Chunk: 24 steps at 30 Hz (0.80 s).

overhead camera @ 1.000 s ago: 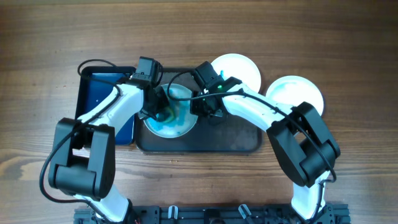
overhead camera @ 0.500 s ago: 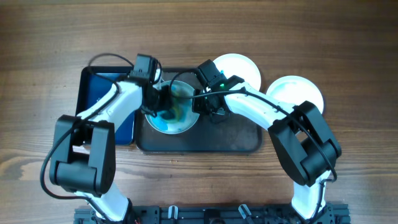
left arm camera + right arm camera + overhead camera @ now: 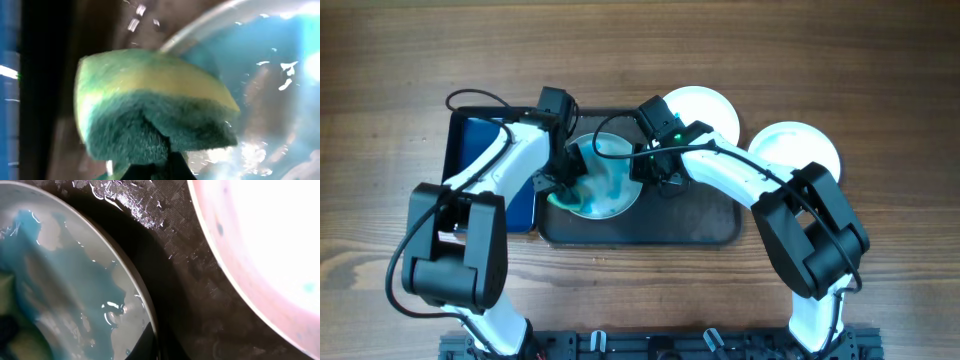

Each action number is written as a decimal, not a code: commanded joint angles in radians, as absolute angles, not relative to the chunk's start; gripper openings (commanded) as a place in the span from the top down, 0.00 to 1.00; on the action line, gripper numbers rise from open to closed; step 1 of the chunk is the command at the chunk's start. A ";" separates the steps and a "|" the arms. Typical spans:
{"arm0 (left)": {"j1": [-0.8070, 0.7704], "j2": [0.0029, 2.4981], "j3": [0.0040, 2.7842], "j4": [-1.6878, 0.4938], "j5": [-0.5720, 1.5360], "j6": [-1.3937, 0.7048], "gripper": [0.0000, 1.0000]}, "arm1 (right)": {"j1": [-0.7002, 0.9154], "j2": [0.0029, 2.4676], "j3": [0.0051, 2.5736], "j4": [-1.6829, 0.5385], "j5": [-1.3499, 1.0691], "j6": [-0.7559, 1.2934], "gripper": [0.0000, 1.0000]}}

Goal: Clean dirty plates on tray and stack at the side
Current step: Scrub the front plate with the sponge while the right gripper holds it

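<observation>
A white plate (image 3: 605, 180) smeared with teal-blue lies on the left half of the dark tray (image 3: 660, 225). My left gripper (image 3: 560, 186) is shut on a green sponge (image 3: 150, 105) and presses it at the plate's left rim (image 3: 270, 75). My right gripper (image 3: 646, 170) is shut on the plate's right rim (image 3: 65, 280); one finger (image 3: 150, 345) shows at the edge. A second, mostly white plate (image 3: 705, 108) lies at the tray's far right corner, also seen in the right wrist view (image 3: 270, 245). A third plate (image 3: 798, 150) lies on the table to the right.
A smaller blue tray (image 3: 480, 165) with a black rim lies left of the dark tray, under my left arm. The wet tray floor (image 3: 190, 295) shows between the two plates. Bare wooden table (image 3: 880, 80) surrounds everything.
My left gripper has dragged the sponge from the plate's middle toward its left rim. The right gripper has kept its hold on the plate's right rim.
</observation>
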State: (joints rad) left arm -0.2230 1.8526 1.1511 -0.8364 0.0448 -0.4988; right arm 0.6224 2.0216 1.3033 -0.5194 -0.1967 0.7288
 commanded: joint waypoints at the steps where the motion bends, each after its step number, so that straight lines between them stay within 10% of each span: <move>1: -0.273 1.879 1.114 -0.811 0.307 -0.416 0.96 | 0.624 2.038 1.302 -0.509 -0.220 0.706 0.96; 24: -0.270 1.835 1.173 -0.809 -0.107 -0.488 0.96 | 0.624 2.038 1.302 -0.509 -0.228 0.704 0.96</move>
State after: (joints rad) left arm -0.2565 1.8420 1.1824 -0.8116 -0.0452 -0.4702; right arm 0.6228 2.0216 1.3033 -0.5144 -0.2111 0.7097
